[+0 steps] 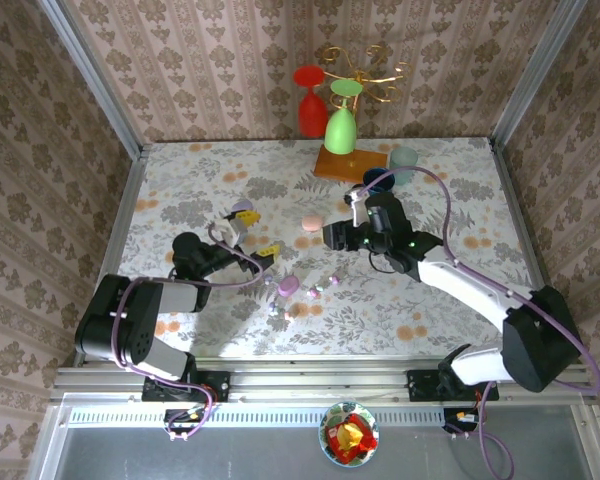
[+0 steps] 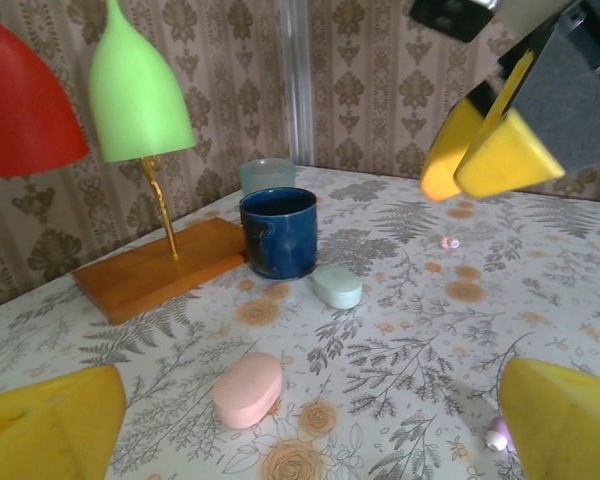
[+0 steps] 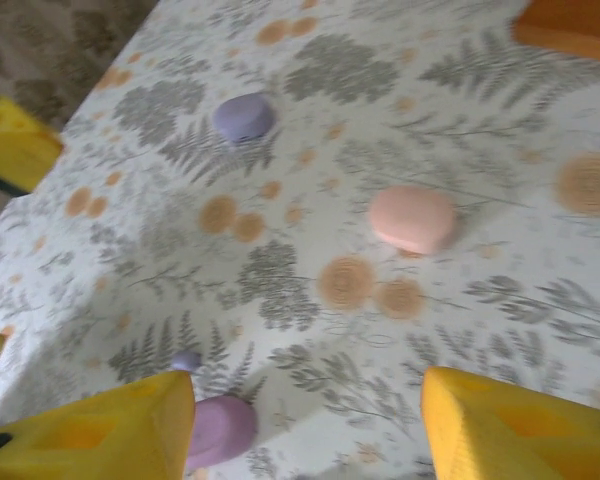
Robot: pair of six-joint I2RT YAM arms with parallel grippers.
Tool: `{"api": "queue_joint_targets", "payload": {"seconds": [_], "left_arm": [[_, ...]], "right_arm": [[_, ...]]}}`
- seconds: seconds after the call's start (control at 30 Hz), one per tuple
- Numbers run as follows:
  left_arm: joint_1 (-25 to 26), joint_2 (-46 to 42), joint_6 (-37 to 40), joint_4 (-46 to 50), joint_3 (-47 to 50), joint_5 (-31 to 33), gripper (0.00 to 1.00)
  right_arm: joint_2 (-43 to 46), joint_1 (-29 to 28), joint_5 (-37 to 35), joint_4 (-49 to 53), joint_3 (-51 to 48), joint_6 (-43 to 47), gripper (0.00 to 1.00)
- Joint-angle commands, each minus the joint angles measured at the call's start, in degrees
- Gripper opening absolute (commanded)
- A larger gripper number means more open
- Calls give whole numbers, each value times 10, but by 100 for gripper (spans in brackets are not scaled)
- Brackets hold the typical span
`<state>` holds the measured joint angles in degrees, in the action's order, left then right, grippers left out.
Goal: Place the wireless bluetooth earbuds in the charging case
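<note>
My left gripper is spread wide, its blocky yellow fingers holding nothing. My right gripper stands partly apart, also empty. The earbuds lie loose on the floral tablecloth, tiny glossy beads at 6 o'clock from the smooth pink pebble case. One lilac bud sits at 10 o'clock of a rounded purple case, just beside it.
</note>
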<state>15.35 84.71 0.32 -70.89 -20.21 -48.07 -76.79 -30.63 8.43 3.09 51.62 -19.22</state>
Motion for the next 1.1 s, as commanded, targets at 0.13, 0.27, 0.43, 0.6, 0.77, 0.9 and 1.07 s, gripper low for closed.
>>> {"api": "queue_joint_targets", "payload": {"seconds": [0.13,0.27,0.43,0.6,0.77,0.9,1.07], "left_arm": [[6,-68,30,199,-39,108,100],[0,-99,-7,272,-53,189,100],[69,-168,29,508,-93,302,100],[169,-166,-47,751,-172,434,100],[261,-101,-126,964,-283,505,94],[297,-6,-168,1076,-375,501,88],[299,120,-194,1177,-486,490,80]], "right_arm": [[-8,-42,13,87,-9,125,72],[-88,-84,11,147,58,126,71],[-99,-48,-21,111,49,5,71],[-64,8,-51,119,14,-43,72],[-34,38,-70,116,-26,-53,72],[-13,48,-69,109,-41,-52,72],[-6,52,-60,98,-54,-52,72]]}}
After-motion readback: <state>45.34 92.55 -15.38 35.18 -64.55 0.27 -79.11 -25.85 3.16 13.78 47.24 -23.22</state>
